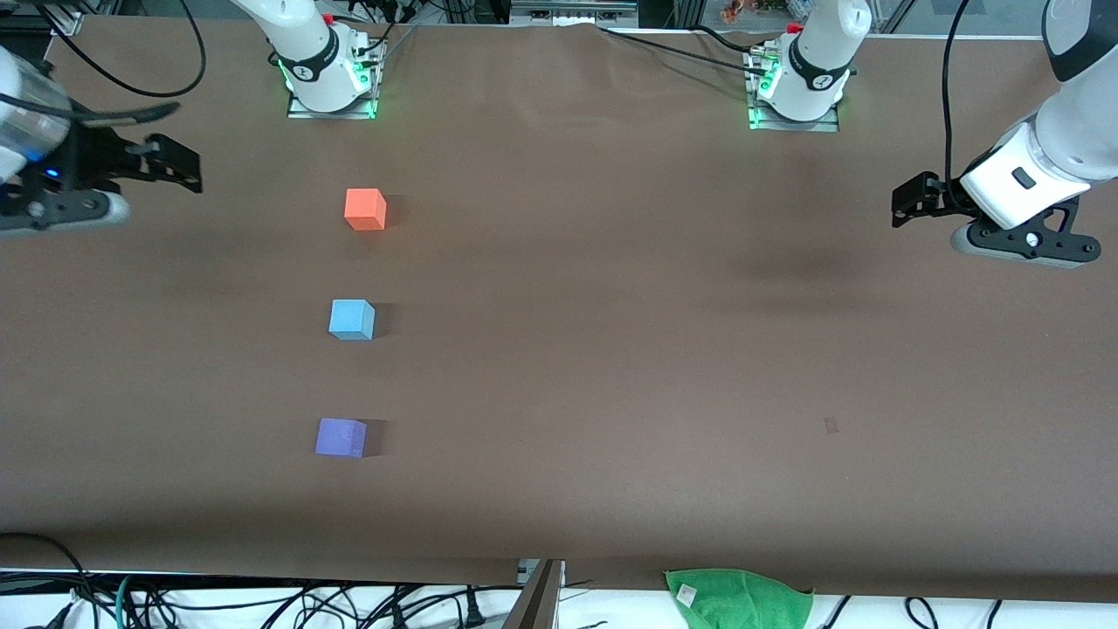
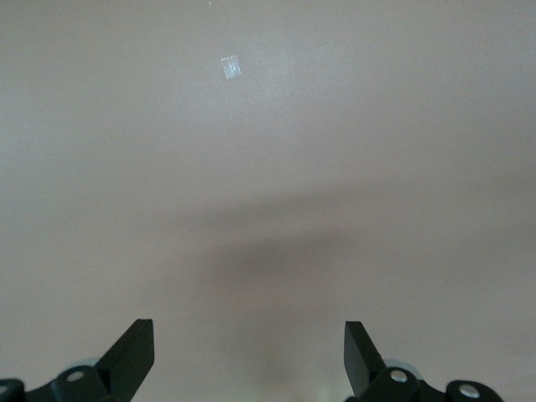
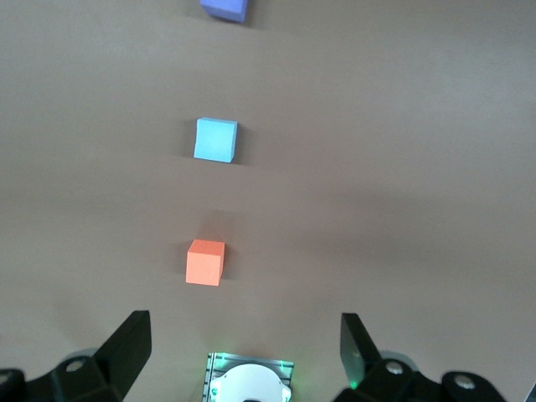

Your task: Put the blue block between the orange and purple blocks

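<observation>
Three small cubes stand in a row toward the right arm's end of the table. The orange block (image 1: 365, 209) (image 3: 205, 262) is farthest from the front camera and the purple block (image 1: 341, 437) (image 3: 224, 7) is nearest. The blue block (image 1: 352, 319) (image 3: 216, 139) sits between them, apart from both. My right gripper (image 1: 175, 162) (image 3: 244, 325) hangs open and empty over the table's edge at the right arm's end, well away from the cubes. Over bare table at the left arm's end, my left gripper (image 1: 908, 201) (image 2: 249, 333) is open with nothing in it.
A green cloth (image 1: 738, 598) lies at the table's edge nearest the front camera. A small tape mark (image 1: 831, 425) (image 2: 230, 67) is on the brown tabletop toward the left arm's end. The right arm's base (image 1: 327, 74) (image 3: 249, 381) and the left arm's base (image 1: 799, 83) stand farthest from the front camera.
</observation>
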Robot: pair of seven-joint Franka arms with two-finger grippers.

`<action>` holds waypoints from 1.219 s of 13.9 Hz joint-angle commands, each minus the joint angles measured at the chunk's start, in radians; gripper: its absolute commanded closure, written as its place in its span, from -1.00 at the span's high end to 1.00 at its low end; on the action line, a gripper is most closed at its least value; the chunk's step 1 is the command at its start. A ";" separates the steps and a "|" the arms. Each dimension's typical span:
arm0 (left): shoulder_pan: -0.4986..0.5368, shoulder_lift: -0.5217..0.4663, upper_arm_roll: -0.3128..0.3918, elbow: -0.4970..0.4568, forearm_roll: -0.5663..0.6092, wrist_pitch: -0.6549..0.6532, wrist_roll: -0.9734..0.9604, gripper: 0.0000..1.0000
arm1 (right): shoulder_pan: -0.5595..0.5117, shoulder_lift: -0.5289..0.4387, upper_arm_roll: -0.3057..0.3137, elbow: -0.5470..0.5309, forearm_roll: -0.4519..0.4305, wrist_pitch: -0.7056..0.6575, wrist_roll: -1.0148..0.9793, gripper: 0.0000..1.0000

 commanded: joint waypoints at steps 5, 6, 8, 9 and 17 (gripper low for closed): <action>-0.003 -0.007 0.000 0.001 0.005 -0.006 -0.003 1.00 | -0.045 -0.078 0.045 -0.085 -0.010 -0.020 0.030 1.00; -0.003 -0.007 0.000 0.001 0.006 -0.006 -0.005 1.00 | -0.045 -0.077 0.045 -0.086 -0.010 -0.025 0.034 1.00; -0.003 -0.007 0.000 0.001 0.005 -0.008 -0.003 1.00 | -0.046 -0.058 0.033 -0.072 -0.013 -0.023 0.013 1.00; -0.003 -0.007 0.000 0.001 0.005 -0.009 -0.003 1.00 | -0.046 -0.054 0.033 -0.064 -0.013 -0.022 0.013 1.00; -0.003 -0.007 0.000 0.001 0.006 -0.010 -0.003 1.00 | -0.048 -0.049 0.033 -0.061 -0.017 -0.016 0.016 1.00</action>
